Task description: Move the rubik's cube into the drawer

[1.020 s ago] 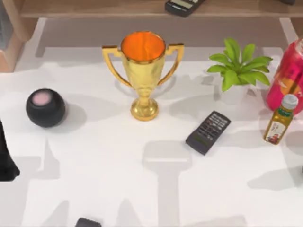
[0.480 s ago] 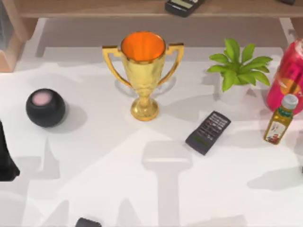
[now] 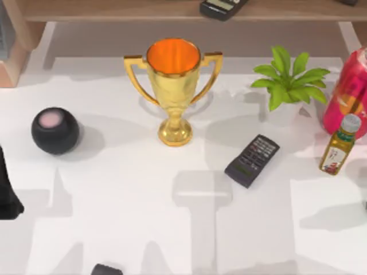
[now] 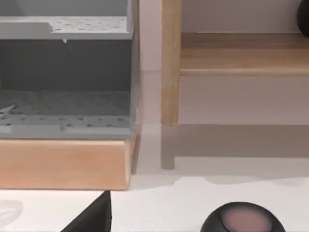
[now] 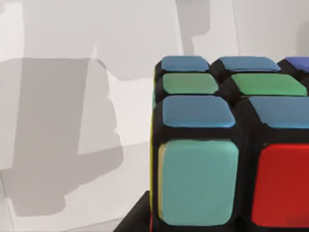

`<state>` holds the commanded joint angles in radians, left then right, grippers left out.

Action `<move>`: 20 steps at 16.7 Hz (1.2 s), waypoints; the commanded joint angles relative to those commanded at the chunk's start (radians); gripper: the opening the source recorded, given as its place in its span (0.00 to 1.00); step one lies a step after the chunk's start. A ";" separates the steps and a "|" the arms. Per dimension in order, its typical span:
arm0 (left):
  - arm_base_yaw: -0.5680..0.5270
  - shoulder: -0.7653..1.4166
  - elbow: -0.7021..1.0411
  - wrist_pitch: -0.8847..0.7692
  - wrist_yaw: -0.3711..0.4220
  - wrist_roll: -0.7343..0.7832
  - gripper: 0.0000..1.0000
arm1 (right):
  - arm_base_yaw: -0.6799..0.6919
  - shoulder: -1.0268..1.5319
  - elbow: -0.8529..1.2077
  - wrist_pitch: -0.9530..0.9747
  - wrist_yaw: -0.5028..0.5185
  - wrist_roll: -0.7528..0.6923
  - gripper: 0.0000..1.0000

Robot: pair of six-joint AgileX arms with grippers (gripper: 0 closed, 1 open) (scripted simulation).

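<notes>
One rubik's cube (image 5: 227, 145) sits very close under the right wrist camera, above the white table (image 3: 126, 217); its tiles show blue, green, teal and red between black edges. A dark part of the right gripper's body juts in beneath it, but whether the right gripper is clenched on the cube or loose I cannot tell. I judge the cube rigid, light and not fragile, with smooth glossy tiles that could slip; two opposite flat faces, taken square and near their middles, give the surest hold, since a corner grip would likely let it twist. At the table's far left the left wrist view looks at a grey drawer unit (image 4: 65, 72) on a wooden base (image 4: 65, 164), with a black ball speaker (image 3: 55, 130) nearby. The left arm stands at the left edge, its grip state unclear.
</notes>
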<state>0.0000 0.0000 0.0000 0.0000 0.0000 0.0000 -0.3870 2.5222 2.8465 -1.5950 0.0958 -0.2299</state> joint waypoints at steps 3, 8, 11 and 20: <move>0.000 0.000 0.000 0.000 0.000 0.000 1.00 | 0.003 0.168 0.043 -0.077 -0.064 -0.083 0.00; 0.000 0.000 0.000 0.000 0.000 0.000 1.00 | 0.006 0.246 0.057 -0.112 -0.094 -0.126 0.00; 0.000 0.000 0.000 0.000 0.000 0.000 1.00 | 0.006 0.246 0.057 -0.112 -0.094 -0.126 0.00; 0.000 0.000 0.000 0.000 0.000 0.000 1.00 | 0.006 0.246 0.057 -0.112 -0.094 -0.126 0.68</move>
<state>0.0000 0.0000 0.0000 0.0000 0.0000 0.0000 -0.3807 2.7680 2.9031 -1.7073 0.0016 -0.3559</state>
